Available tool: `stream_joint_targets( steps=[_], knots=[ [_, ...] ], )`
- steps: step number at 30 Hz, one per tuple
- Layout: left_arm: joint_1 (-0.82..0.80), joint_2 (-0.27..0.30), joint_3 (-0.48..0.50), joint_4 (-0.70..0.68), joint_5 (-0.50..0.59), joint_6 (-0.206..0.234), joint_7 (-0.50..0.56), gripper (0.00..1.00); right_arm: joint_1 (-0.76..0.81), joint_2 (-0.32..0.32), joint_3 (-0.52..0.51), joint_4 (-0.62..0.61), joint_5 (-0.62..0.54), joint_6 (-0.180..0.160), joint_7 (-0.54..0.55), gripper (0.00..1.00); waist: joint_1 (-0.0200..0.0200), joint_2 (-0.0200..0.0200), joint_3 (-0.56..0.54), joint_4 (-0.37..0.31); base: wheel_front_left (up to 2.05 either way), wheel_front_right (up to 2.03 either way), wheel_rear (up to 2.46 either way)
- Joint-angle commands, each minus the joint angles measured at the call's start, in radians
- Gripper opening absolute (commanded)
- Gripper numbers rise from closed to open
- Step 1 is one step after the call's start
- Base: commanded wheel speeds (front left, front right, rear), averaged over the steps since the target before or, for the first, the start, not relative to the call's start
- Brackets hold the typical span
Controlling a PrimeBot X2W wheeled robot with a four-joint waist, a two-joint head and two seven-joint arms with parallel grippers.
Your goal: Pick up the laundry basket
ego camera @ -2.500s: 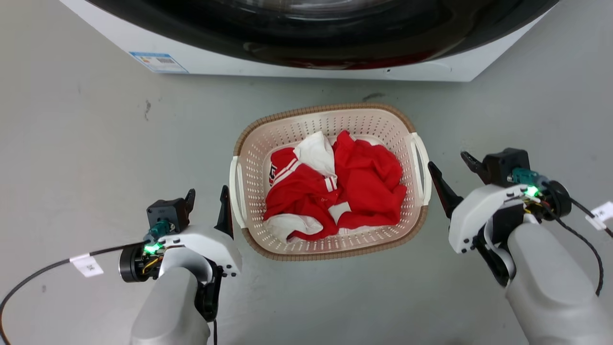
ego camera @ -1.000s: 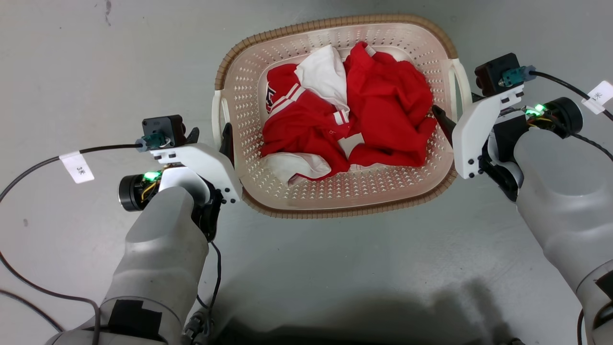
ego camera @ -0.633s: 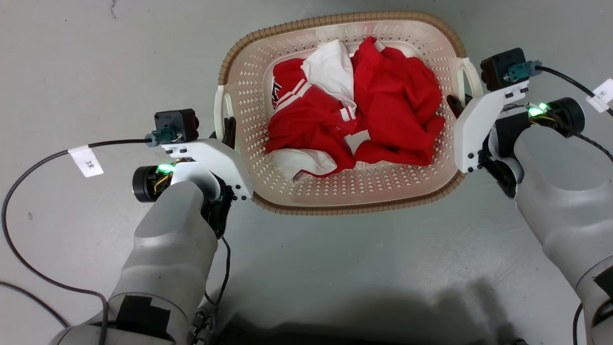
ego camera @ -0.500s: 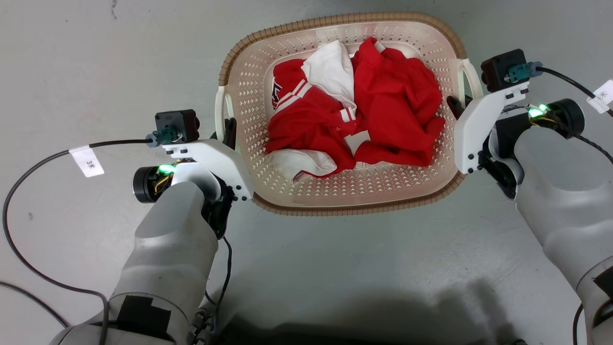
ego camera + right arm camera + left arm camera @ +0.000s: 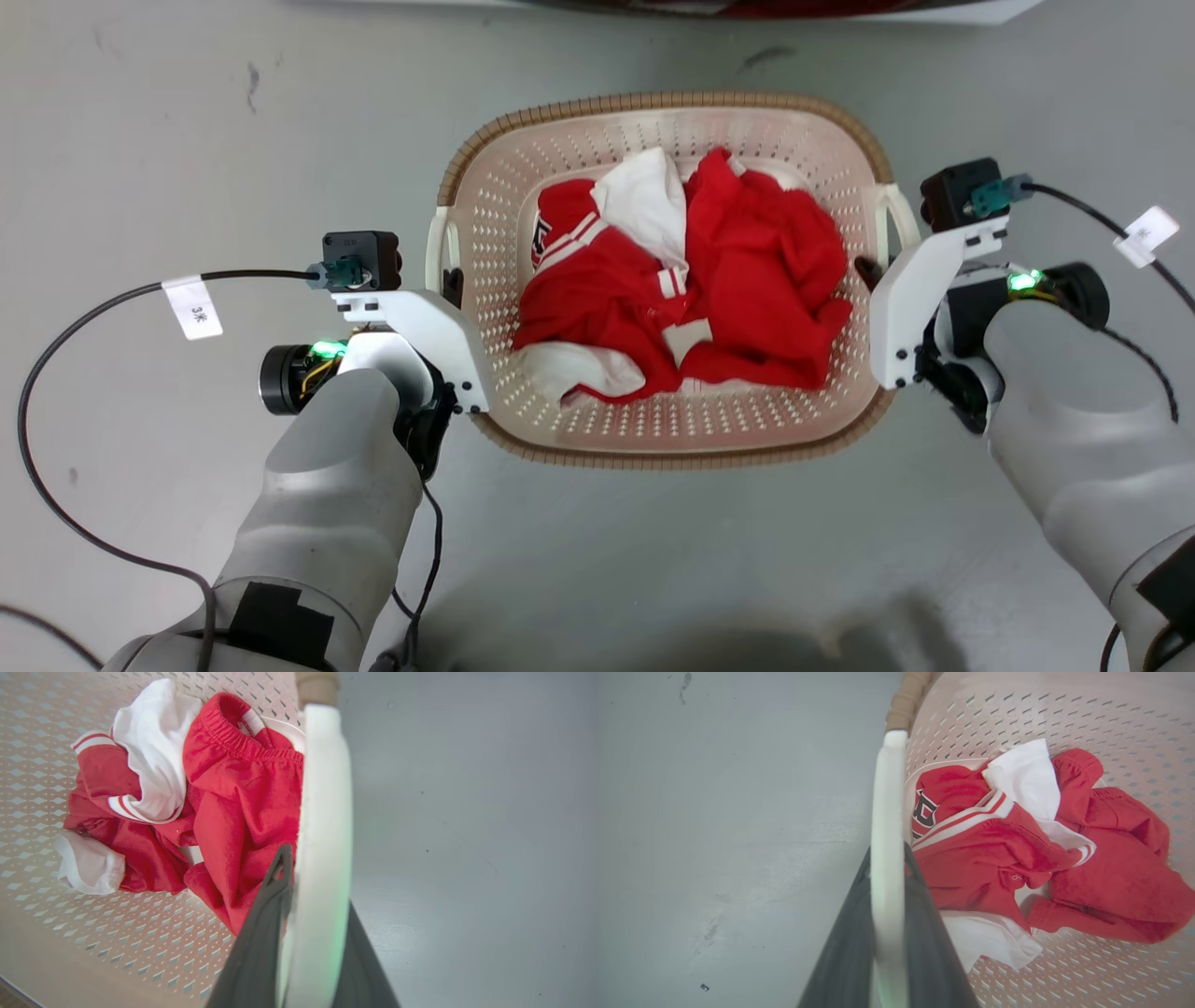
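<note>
while the left gripper [image 5: 451, 280] and right gripper [image 5: 868, 271] each clamp a side handle [image 5: 887, 812], the laundry basket [image 5: 653, 450] rests between them on the floor [image 5: 187, 140]; grasp seems done, lift not yet.

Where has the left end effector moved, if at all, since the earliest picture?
Yes: against the basket, the left end effector went inward and closed on its left handle.

Head view: high, steeply down onto floor [image 5: 187, 140], laundry basket [image 5: 653, 425] central; left wrist view: very close, sighting along left handle [image 5: 887, 826] across basket interior; right wrist view: mirrors it along right handle [image 5: 322, 812]; all three share the red-and-white clothes [image 5: 691, 289].
</note>
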Motion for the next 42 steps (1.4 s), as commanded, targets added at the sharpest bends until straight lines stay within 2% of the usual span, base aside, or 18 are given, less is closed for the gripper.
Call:
stream_joint_targets(
  steps=[1,17,30,42],
  knots=[
    [0.007,0.009,-0.010,-0.001,-0.010,0.005,0.016,0.00,0.031,0.005,0.018,-0.012,0.020,0.003,0.020,0.00,-0.0001,0.0000,-0.062,-0.018,0.00,0.00,0.00],
    [0.091,0.005,-0.071,0.001,-0.085,0.002,0.198,0.00,0.169,0.024,0.104,-0.055,0.198,0.008,0.196,0.00,-0.0001,0.0000,-0.319,-0.065,0.00,0.00,0.00],
    [0.161,0.017,-0.069,0.001,-0.130,0.020,0.328,0.00,0.276,0.026,0.144,-0.032,0.304,0.008,0.253,0.00,-0.0001,0.0000,-0.538,-0.065,0.00,0.00,0.00],
    [0.214,0.022,-0.078,0.002,-0.150,0.039,0.427,0.00,0.343,0.029,0.172,-0.008,0.364,0.008,0.293,0.00,-0.0001,0.0000,-0.694,-0.057,0.00,0.00,0.00]
  ],
)
